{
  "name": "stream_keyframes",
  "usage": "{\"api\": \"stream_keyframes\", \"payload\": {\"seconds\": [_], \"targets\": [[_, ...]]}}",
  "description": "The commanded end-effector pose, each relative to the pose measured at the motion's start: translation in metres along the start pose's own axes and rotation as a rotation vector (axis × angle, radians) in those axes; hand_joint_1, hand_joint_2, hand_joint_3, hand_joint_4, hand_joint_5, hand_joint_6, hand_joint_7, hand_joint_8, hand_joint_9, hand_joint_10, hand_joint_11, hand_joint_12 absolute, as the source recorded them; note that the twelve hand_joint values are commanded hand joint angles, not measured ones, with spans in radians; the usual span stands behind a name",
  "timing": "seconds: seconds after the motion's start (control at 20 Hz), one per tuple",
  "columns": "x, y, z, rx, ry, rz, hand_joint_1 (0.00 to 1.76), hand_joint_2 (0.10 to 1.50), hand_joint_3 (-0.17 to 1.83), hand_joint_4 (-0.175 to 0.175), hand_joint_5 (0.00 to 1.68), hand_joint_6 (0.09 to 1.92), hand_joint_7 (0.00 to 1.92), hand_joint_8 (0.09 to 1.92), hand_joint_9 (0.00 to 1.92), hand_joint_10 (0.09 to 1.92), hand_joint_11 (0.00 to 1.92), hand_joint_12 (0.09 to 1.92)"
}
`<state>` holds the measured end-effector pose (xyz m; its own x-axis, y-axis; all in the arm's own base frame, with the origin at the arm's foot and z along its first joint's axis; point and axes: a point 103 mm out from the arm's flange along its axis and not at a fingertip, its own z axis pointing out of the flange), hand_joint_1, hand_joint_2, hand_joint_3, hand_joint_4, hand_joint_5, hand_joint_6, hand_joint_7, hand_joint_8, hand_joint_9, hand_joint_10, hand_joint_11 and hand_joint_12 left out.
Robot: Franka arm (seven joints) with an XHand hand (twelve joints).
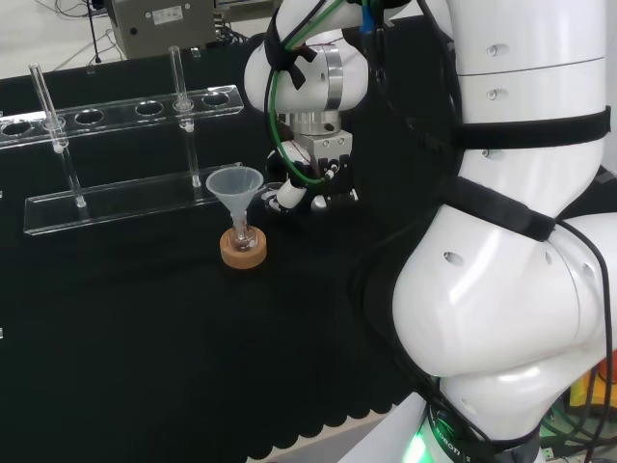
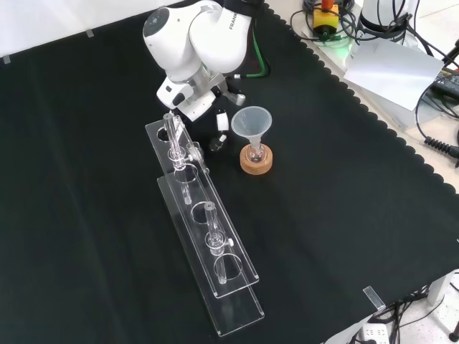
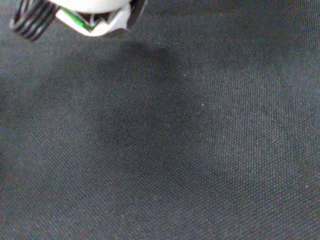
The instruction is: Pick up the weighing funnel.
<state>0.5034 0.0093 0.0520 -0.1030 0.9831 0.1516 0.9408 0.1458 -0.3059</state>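
First, from the head view, the hand point(image 1: 316, 174) hangs low over the black cloth point(image 1: 145, 367), to the right of the funnel point(image 1: 234, 185) and near it, with the arm's point(image 1: 501, 241) big white links filling the right side. The funnel stands mouth up with its stem in a small flask point(image 1: 242, 234) on a cork ring point(image 1: 243, 253). Between the funnel's rim and the hand lies what may be the weighing funnel point(image 1: 274, 190), a small clear piece just beside the hand; I cannot tell for sure what it is, nor whether the hand touches it. Whether the hand is spread or closed round anything cannot be told. Farther back and to the left a clear rack point(image 1: 125, 198) holds upright tubes point(image 1: 46, 101). Next, in the front view, the hand point(image 2: 221, 122) comes down from the arm point(image 2: 193, 32) at the top, reaching the cloth point(image 2: 344, 215) just left of the funnel point(image 2: 251, 120) and its cork ring point(image 2: 257, 163). The rack point(image 2: 215, 272) runs from beside the hand toward the near edge, with tubes point(image 2: 173, 136) standing in it. Lastly, in the wrist view, a white part of the hand point(image 3: 95, 15) sits against plain dark cloth point(image 3: 175, 150).
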Motion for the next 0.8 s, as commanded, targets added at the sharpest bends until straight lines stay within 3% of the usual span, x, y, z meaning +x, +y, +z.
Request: {"api": "stream_keyframes", "payload": {"seconds": [0.05, 0.8], "targets": [[0.0012, 0.0005, -0.0001, -0.004, -0.005, 0.001, 0.93, 0.57, 0.75, -0.057, 0.58, 0.79, 0.49, 0.73, 0.79, 0.55, 0.51, 1.31], [0.0024, 0.0050, 0.0033, 0.005, -0.019, 0.008, 0.95, 0.56, 0.77, -0.054, 0.60, 0.83, 0.49, 0.74, 0.79, 0.56, 0.51, 1.31]]}}
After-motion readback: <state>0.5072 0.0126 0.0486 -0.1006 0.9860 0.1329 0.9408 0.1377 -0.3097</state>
